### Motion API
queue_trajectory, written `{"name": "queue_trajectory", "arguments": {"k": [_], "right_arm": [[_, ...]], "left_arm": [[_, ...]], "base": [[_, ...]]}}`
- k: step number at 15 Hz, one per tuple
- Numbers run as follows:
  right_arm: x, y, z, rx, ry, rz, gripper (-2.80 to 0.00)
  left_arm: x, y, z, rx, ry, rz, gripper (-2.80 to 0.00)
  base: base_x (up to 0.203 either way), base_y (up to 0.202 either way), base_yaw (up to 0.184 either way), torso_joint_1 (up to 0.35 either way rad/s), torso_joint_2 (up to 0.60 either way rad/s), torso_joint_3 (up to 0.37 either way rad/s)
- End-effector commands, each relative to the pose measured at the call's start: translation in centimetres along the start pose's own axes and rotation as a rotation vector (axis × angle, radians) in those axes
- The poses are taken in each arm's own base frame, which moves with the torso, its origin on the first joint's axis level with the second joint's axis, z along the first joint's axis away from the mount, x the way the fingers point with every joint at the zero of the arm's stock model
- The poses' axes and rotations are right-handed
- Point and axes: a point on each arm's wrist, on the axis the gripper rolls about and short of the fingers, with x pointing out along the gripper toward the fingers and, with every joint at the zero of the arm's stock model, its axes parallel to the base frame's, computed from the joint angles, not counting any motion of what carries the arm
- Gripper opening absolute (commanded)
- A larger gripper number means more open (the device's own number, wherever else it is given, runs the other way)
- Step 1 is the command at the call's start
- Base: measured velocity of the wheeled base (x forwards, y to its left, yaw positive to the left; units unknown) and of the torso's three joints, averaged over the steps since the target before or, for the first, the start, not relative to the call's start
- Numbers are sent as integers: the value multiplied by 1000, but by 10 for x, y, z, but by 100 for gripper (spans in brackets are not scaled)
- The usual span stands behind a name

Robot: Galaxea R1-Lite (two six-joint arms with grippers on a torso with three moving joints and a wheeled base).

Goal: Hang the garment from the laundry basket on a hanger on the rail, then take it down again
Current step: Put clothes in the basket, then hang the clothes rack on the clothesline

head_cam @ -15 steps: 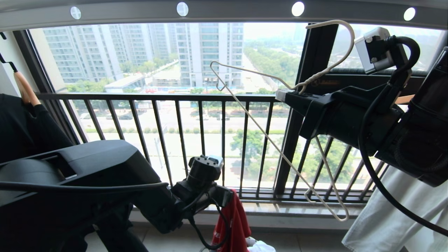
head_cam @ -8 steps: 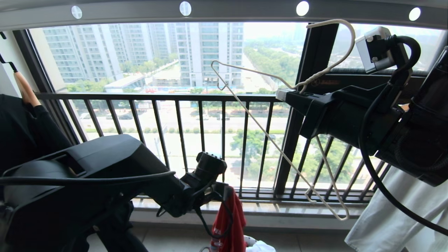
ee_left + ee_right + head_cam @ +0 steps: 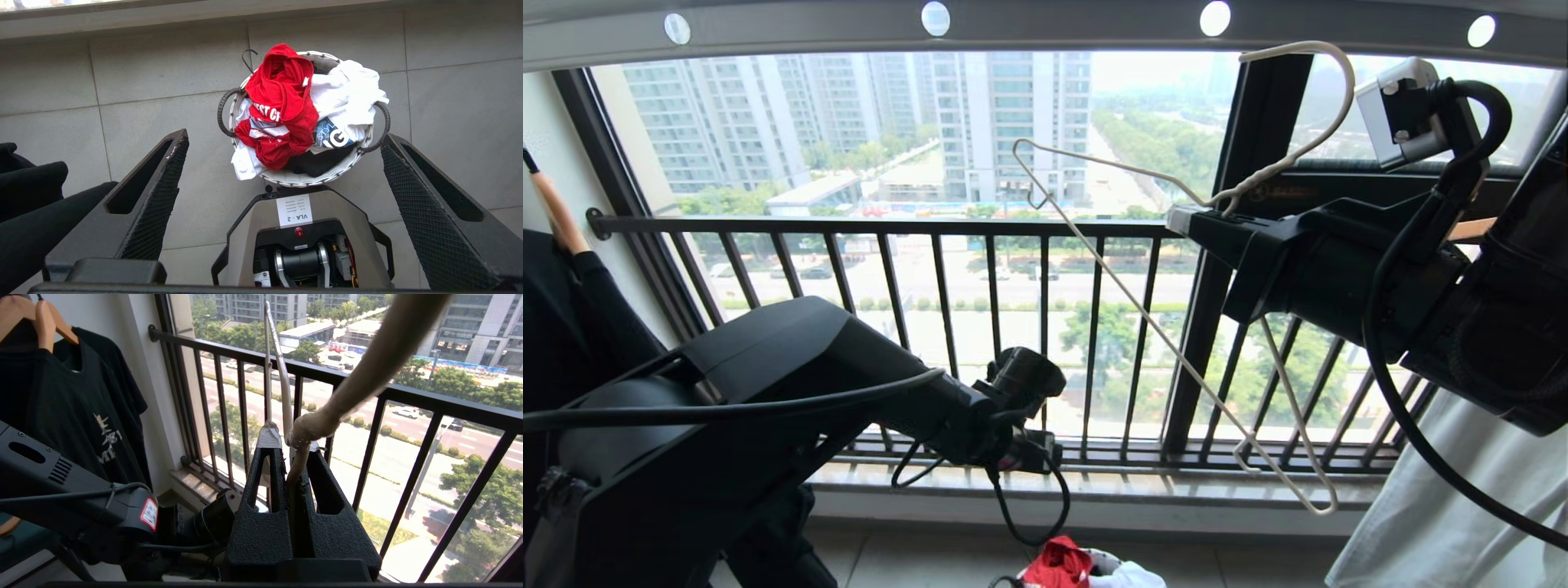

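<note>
Left wrist view shows our left hand [image 3: 282, 171] spread wide above the laundry basket [image 3: 304, 177] where the red T-shirt [image 3: 282, 110] lies, head view our right hand [image 3: 1188, 222] clamping the bare wire hanger [image 3: 1168, 327] below the rail [image 3: 1045, 28]: we judge the take-down done.

Red cloth garment [image 3: 282, 110] crumpled in woven white laundry basket [image 3: 302, 177]; matt grey floor tiles [image 3: 81, 102].

Seen from above the tiled floor [image 3: 122, 114]: left gripper [image 3: 282, 171] spread wide, holding nothing, fingers [image 3: 155, 196] framing the laundry basket [image 3: 302, 177] below. Heaped inside — the crumpled red garment [image 3: 286, 106], lettering partly showing, beside a white T-shirt [image 3: 347, 94] and dark fabric [image 3: 322, 161]. Just beside the basket, a grey robot base [image 3: 300, 245] labelled "VLA - 2".
</note>
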Motion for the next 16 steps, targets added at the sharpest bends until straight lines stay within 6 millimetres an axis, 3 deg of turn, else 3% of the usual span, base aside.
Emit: {"name": "queue_trajectory", "arguments": {"k": [1, 2, 6, 9, 16], "right_arm": [[0, 0, 0, 0, -2, 0, -280], [0, 0, 0, 0, -2, 0, -280], [0, 0, 0, 0, -2, 0, -280], [1, 0, 0, 0, -2, 0, -280], [-2, 0, -7, -3, 111, 2, -280]], "left_arm": [[-5, 0, 2, -2, -7, -5, 0], [-4, 0, 1, 0, -3, -3, -280], [-14, 1, 2, 3, -8, -11, -280], [-38, 4, 7, 25, -9, -66, -280], [-116, 18, 17, 111, -111, -130, -280]], "base": [[0, 0, 0, 0, 0, 0], [0, 0, 0, 0, 0, 0], [0, 0, 0, 0, 0, 0], [0, 0, 0, 0, 0, 0], [0, 0, 0, 0, 0, 0]]}}
